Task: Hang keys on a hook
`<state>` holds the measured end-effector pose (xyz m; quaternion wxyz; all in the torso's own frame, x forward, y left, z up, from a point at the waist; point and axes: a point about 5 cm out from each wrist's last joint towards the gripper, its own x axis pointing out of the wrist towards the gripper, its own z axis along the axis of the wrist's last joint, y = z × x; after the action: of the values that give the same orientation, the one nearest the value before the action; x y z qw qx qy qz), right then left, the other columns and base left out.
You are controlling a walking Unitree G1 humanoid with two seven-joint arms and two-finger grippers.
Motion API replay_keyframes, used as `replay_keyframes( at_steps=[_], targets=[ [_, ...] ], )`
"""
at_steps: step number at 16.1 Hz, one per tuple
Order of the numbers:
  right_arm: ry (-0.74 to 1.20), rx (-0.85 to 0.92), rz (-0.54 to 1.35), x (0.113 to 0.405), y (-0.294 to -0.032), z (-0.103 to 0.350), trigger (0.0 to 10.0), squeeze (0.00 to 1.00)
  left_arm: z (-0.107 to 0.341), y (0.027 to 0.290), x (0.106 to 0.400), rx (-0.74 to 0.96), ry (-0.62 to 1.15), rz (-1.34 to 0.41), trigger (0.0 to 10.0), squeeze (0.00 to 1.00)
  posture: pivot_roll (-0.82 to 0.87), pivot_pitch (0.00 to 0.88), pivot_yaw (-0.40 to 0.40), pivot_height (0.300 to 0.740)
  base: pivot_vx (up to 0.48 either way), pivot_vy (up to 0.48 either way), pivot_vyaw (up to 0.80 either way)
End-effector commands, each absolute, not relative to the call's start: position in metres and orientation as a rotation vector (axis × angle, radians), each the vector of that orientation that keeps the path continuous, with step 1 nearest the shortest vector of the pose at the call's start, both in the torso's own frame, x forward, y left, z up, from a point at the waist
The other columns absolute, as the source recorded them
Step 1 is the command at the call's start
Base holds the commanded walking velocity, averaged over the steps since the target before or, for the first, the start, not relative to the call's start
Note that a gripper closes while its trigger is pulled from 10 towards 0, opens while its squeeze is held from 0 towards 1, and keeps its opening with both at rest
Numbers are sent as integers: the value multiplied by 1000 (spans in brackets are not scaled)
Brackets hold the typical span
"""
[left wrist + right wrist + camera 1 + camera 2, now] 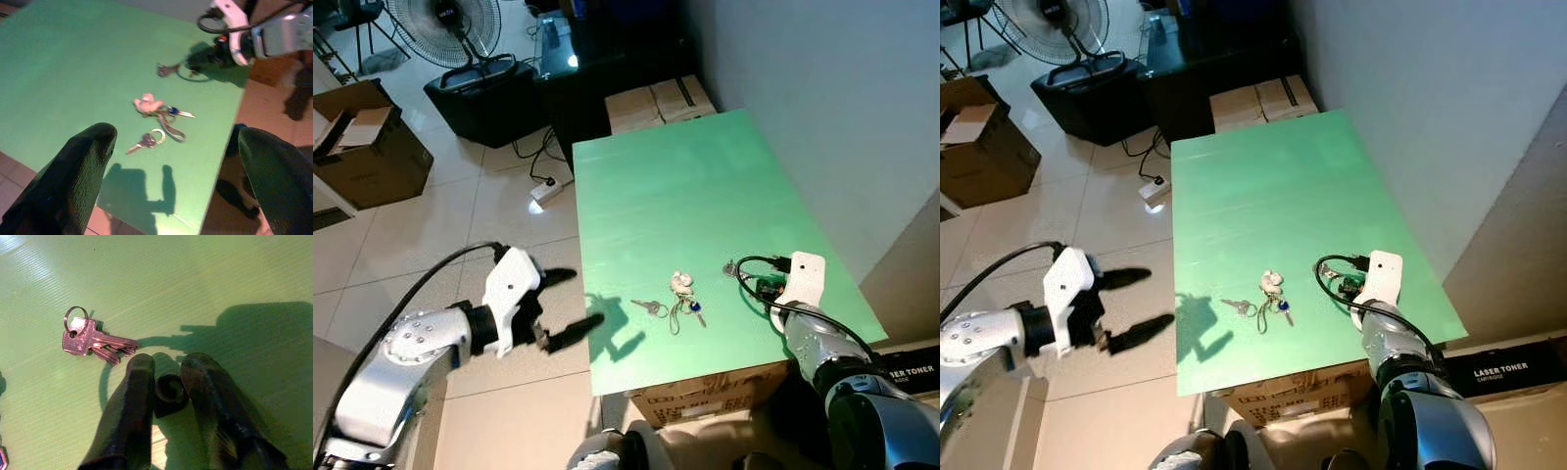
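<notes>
A key bunch with a pale pink charm (pixel 683 289) lies near the front of the green table (pixel 685 186). A single key on a ring (pixel 649 306) lies just left of it. A smaller set of keys on a ring (pixel 93 340) rests a little ahead of my right gripper (pixel 168 363). That gripper lies low on the table at the front right, its fingers (pixel 137 401) closed against a small black piece (pixel 168 391). My left gripper (pixel 582 299) hangs open over the floor, off the table's left edge, and points toward the keys (pixel 156 110).
Cardboard boxes (pixel 658 103) and a black cabinet (pixel 484 98) stand beyond the table's far end. A fan (pixel 445 24) on a black box, an open carton (pixel 367 147) and a power strip (pixel 546 189) are on the tiled floor at left. A wall runs along the table's right side.
</notes>
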<state>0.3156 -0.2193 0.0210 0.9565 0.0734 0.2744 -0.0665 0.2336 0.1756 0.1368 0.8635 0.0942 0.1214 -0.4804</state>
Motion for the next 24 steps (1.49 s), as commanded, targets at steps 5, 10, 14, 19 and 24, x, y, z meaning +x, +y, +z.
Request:
replay_keyframes(
  at_steps=[5,10,14,19,24],
  targets=[
    [603,163,-145,306,-216,10,0,0,141,176,224,205,293,-1082,10000,0,73,93,223,740,0,0,0],
    [556,165,-146,313,-215,17,0,0,144,177,226,209,283,-1076,10000,0,67,92,227,740,0,0,0],
    [453,162,-141,327,-208,34,0,0,146,177,229,217,272,-1075,10000,0,58,89,238,740,0,0,0],
    [315,-18,-113,337,-189,51,0,0,143,179,233,226,269,-1068,10000,0,55,89,244,740,0,0,0],
    [345,-188,-105,328,-179,39,0,0,137,179,237,231,275,-1072,10000,0,50,93,251,740,0,0,0]
  ],
)
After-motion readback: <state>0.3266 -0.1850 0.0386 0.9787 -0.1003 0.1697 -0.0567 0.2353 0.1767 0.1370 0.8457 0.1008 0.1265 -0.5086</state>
